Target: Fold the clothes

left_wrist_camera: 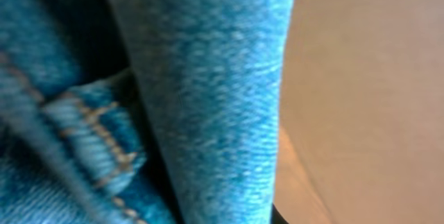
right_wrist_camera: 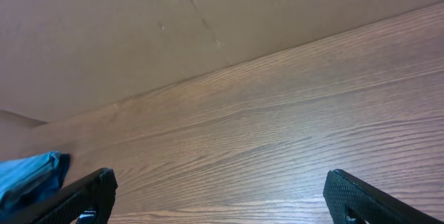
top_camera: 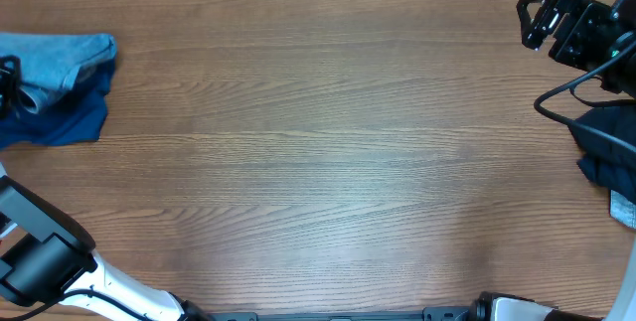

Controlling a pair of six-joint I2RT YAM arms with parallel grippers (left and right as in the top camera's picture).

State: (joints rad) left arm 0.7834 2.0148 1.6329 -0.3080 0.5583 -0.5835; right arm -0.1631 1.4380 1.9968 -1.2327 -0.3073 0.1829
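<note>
Left end effector [top_camera: 8, 84] is closed on the pale-blue jeans [top_camera: 60, 61], heaped on the royal-blue garment [top_camera: 62, 122] at the desk's [top_camera: 318, 162] far-left edge, probably to lay them flat on the pile there; right end effector [top_camera: 542, 18] is parked wide open, back-right near the navy garment [top_camera: 606, 144].

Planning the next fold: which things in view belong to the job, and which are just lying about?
Job: jeans; royal-blue garment under them; dark garment at the right edge.
Just there: black cable; table.
</note>
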